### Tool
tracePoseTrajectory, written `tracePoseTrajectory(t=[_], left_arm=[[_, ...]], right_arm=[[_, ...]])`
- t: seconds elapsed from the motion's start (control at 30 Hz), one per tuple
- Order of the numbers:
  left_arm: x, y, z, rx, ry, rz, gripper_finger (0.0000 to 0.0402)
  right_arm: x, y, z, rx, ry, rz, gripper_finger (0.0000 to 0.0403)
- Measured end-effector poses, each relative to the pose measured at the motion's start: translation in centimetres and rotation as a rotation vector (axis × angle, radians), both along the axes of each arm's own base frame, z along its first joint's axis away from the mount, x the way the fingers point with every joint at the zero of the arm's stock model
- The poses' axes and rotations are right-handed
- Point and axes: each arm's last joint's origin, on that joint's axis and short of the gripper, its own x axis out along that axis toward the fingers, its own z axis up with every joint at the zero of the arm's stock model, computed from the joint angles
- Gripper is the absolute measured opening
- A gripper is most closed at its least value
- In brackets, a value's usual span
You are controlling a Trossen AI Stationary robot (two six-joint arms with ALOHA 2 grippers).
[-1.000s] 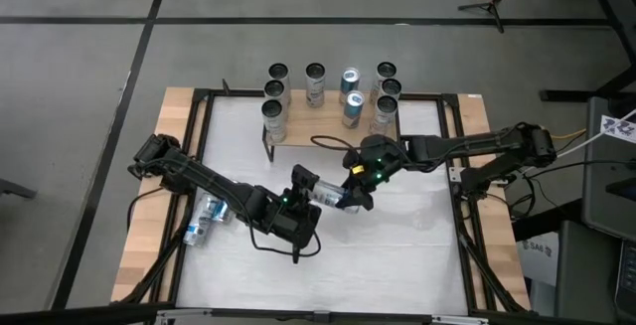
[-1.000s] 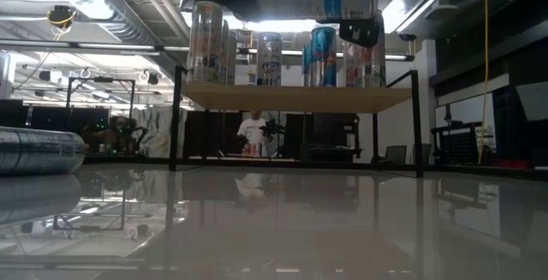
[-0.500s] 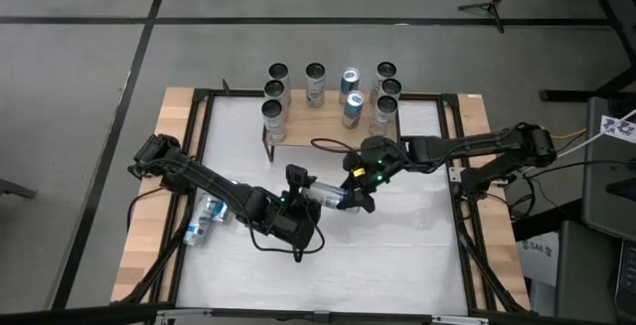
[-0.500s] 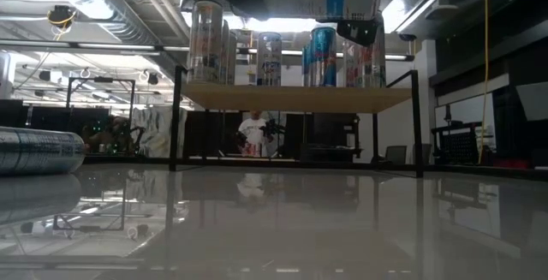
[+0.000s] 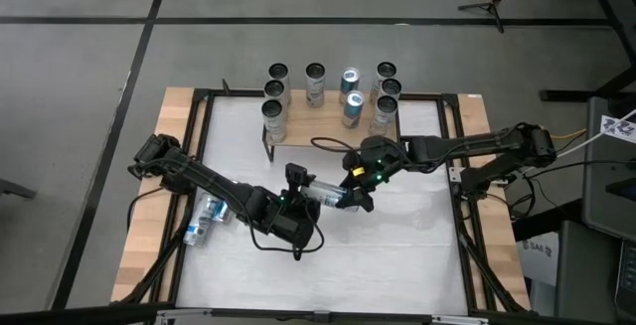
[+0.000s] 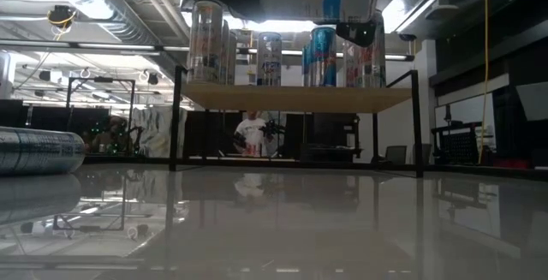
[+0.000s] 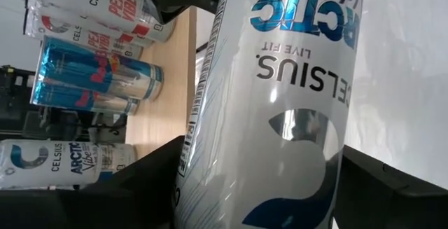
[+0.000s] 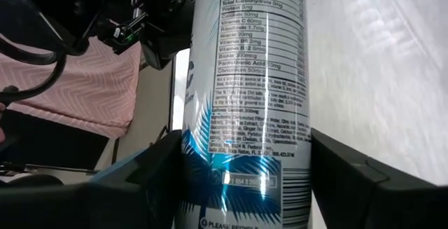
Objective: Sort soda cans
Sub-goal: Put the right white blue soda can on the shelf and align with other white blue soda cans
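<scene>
left end effector (image 5: 301, 185) clamped on Celsius Arctic can (image 5: 320, 193) | right end effector (image 5: 350, 197) clamped on same can, likely held above desk (image 5: 397, 245) | nine cans on shelf (image 5: 328, 126)

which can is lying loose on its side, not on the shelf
The can by the table's left edge, beside the left arm; the shelf cans stand upright, and another is held between both end effectors.

light: bright overhead strips (image 6: 86, 6) | glare: glossy table (image 6: 274, 220) mirrors room | low view: backlit, dark | wrist close-ups soft
</scene>
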Motion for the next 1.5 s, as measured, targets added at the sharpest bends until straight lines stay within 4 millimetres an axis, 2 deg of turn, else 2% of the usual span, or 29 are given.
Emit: tracePoseTrajectory(t=[0.2, 0.5, 0.8, 1.23, 1.5], left_arm=[[0.0, 0.0, 0.0, -0.009, 0.006, -0.006, 0.029], [0.0, 0.0, 0.0, -0.029, -0.007, 0.009, 0.0343], [-0.5, -0.3, -0.2, -0.06, -0.013, 0.041, 0.0343], [-4.3, -0.9, -0.9, -0.124, 0.023, 0.281, 0.0342], [-7.2, -2.7, -2.2, -0.204, -0.068, 0.397, 0.0342]], right_arm=[[0.0, 0.0, 0.0, 0.003, 0.004, 0.0, 0.0254], [-0.1, 0.0, -0.1, 0.006, 0.012, 0.005, 0.0252], [0.0, 0.0, 0.0, 0.005, 0.007, 0.006, 0.0253], [0.0, 0.0, 0.0, 0.004, 0.006, 0.006, 0.0249], [0.0, 0.0, 0.0, 0.004, 0.005, 0.006, 0.0253]])
